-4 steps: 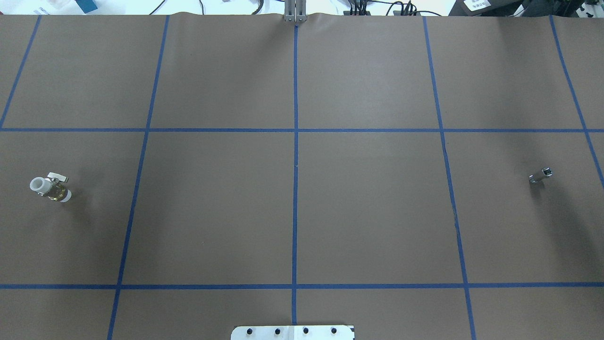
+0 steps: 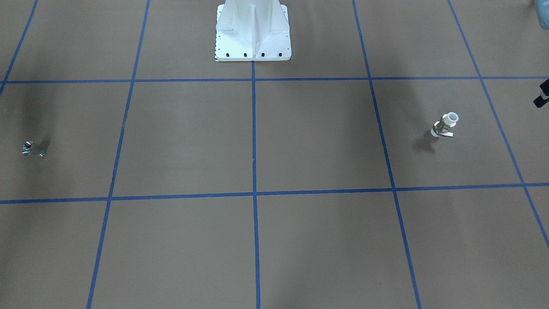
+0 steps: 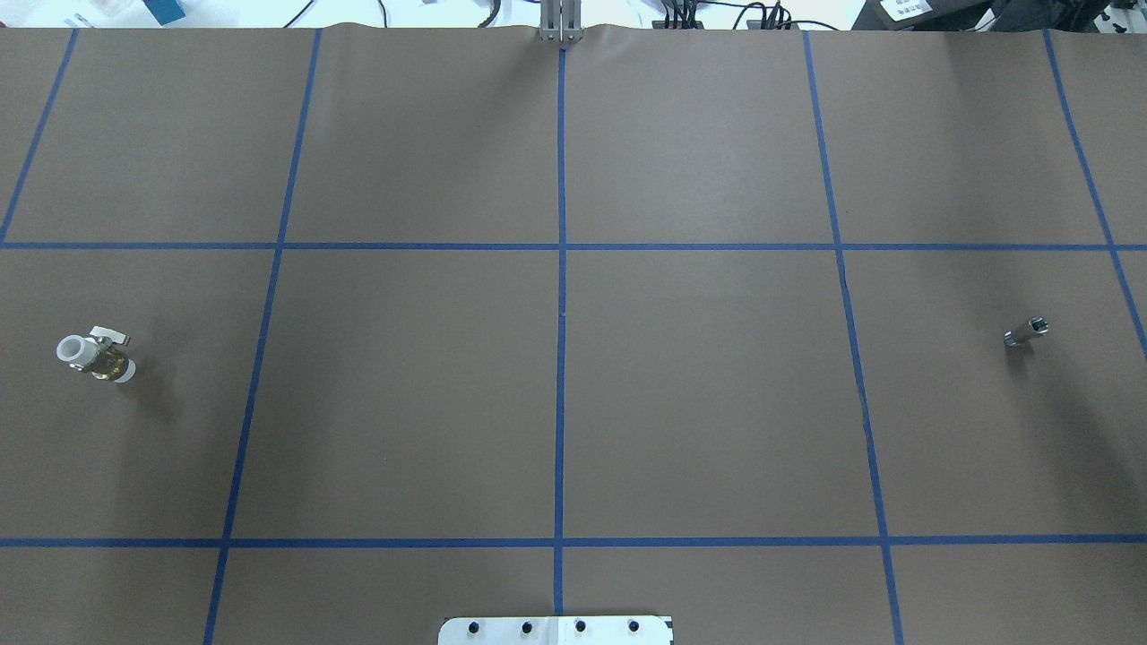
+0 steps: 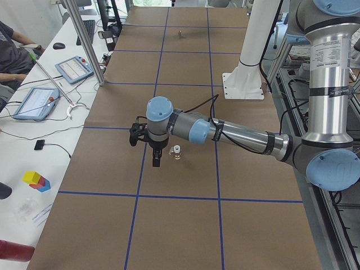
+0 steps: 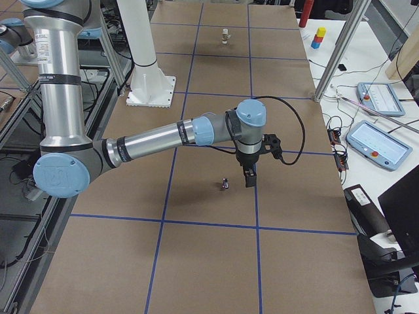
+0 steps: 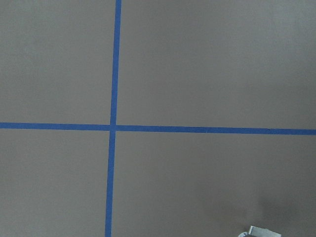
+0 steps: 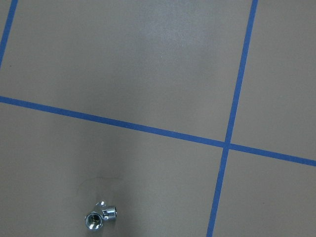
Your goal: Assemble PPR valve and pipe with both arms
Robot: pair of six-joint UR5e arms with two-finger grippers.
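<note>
The valve (image 3: 94, 354), brass with white ends and a silver handle, stands on the brown table at the robot's left; it also shows in the front view (image 2: 444, 125) and the left side view (image 4: 176, 152). The small metal pipe fitting (image 3: 1026, 332) lies at the robot's right, also seen in the right wrist view (image 7: 100, 217) and the right side view (image 5: 224, 184). The left gripper (image 4: 156, 159) hangs high above the table. The right gripper (image 5: 249, 178) hangs high above the table. I cannot tell whether either is open or shut.
The white pedestal base (image 2: 253, 30) stands at the robot's table edge. Blue tape lines (image 3: 561, 313) grid the brown table cover. Aluminium posts (image 4: 84, 39) and a side desk with tablets (image 5: 380, 140) line the operators' side. An operator (image 4: 11, 42) sits there.
</note>
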